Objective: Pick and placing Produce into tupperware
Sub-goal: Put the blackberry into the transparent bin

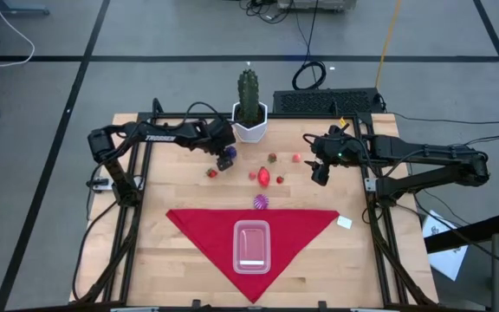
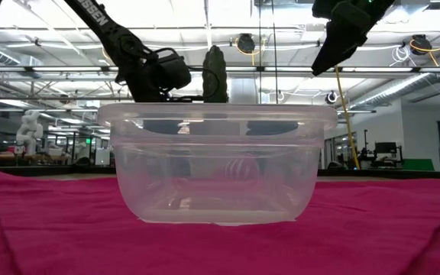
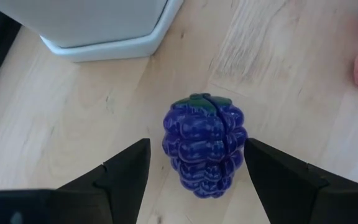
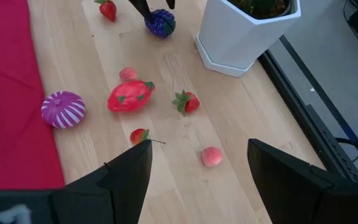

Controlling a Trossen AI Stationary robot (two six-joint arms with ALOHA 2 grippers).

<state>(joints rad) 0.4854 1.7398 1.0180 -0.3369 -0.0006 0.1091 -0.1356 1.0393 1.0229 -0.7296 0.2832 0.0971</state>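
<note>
The left gripper [image 1: 225,157] hangs low over the far left part of the wooden table [image 1: 158,243], just in front of the white cactus pot [image 1: 250,130], with its fingers [image 3: 126,169] spread on either side of the dark purple berry [image 3: 205,152], which sits on the wood between them and is not yet squeezed. The right gripper [image 1: 320,172] is held above the far right of the table, fingers apart and holding nothing. Between the two arms lie the loose pieces: a large red fruit [image 4: 129,96], three strawberries [image 4: 187,102], two small pink ones [image 4: 212,157] and a striped purple and white ball [image 4: 63,108] at the cloth's far edge. The clear container [image 1: 251,246] sits on the red cloth [image 1: 199,227] near the front, with nothing inside it.
</note>
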